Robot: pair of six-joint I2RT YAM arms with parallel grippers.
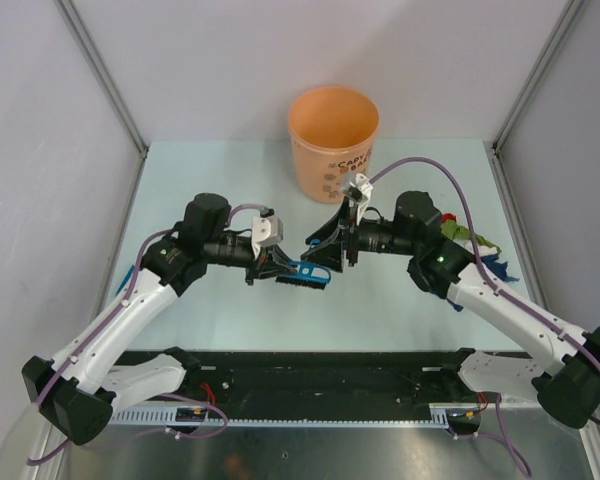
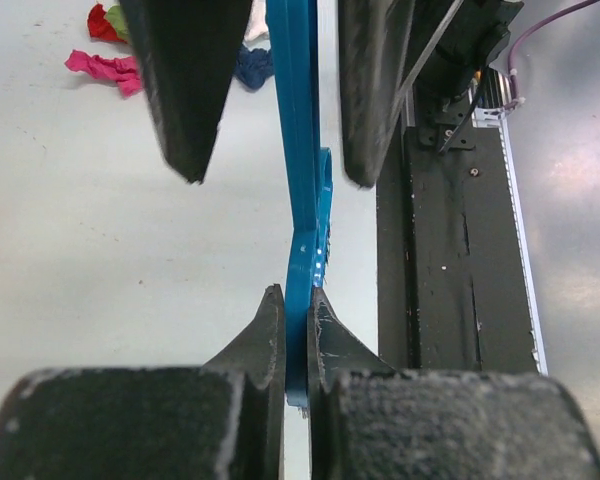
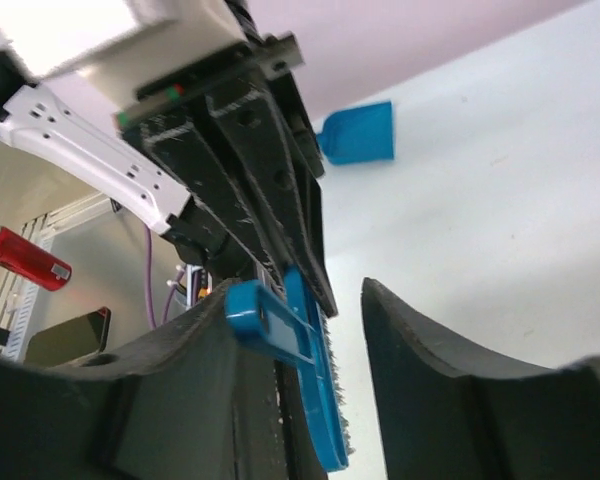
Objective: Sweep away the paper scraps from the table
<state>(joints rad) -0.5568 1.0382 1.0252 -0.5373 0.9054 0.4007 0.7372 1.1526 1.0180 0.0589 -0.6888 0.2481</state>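
Closed tight, the left hand (image 2: 297,305) pinches the thin blue brush (image 2: 298,150) edge-on between its fingertips, above the desk (image 2: 100,250). On the right hand (image 3: 295,290) the fingers stand apart with the brush's free end in the gap. The brush lies close against one finger, but contact cannot be confirmed.

The top view places both hands meeting over mid-desk, just near of the orange bucket (image 1: 333,140) at the far edge. The paper scraps (image 1: 462,235), red, green and blue, lie clustered at the right side of the desk. They are partly hidden behind the right arm and well apart from the brush.

The left wrist view adds a magenta scrap and the black rail (image 2: 440,280) along the near edge. Only the right wrist view shows the blue dustpan (image 3: 358,133) plainly, on the desk by the wall.
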